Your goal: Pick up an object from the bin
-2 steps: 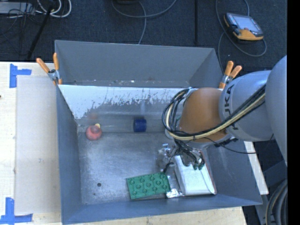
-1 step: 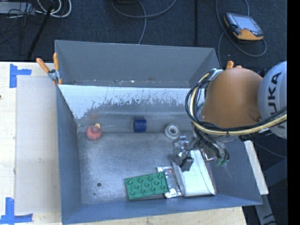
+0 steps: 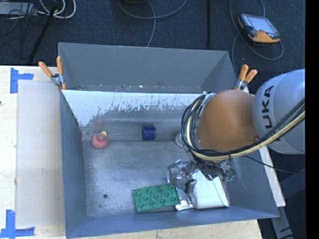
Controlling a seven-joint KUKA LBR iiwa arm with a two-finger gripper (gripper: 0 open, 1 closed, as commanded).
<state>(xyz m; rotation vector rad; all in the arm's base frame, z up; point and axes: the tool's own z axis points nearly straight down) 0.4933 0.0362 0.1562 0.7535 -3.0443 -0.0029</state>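
1. Camera view puts the gripper low in the near right corner of the bin, just above a green studded plate and a white block.
2. We cannot tell whether it is wide, narrow or gripping something.
3. We judge this the reach-in step, with nothing lifted yet.
4. Next we need to centre on one of those two pieces and close, keeping clear of the near wall.
5. A small red thing and a blue cylinder lie well apart from it, by the far wall.

- Grey arm link, right of frame: black letters "UKA" legible, running up the housing.
- Nothing else legible anywhere in frame: no labels, no numbers.
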